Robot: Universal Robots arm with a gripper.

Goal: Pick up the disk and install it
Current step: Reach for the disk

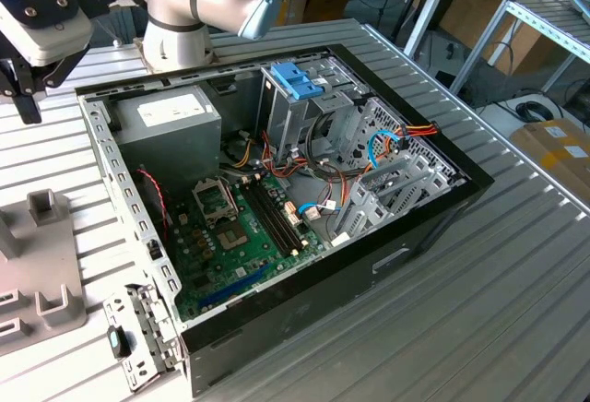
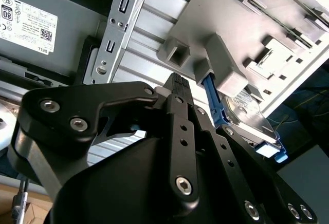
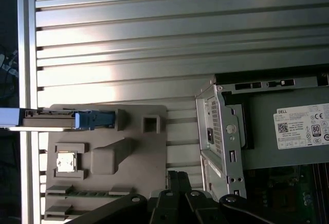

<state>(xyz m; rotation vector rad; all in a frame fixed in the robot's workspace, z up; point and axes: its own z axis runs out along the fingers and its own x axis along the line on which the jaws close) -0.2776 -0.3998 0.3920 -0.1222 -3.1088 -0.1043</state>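
Matte black gripper (image 2: 177,80) near blue-framed disk (image 2: 248,115)

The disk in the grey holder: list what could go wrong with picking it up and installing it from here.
1. The disk stands on edge in the grey holder and juts past the edge of the table. A skewed pull by the gripper could jam it in the slot or let it fall.
2. In the exterior view, loose cables lie beside the drive cage. They might snag the disk on its way in.
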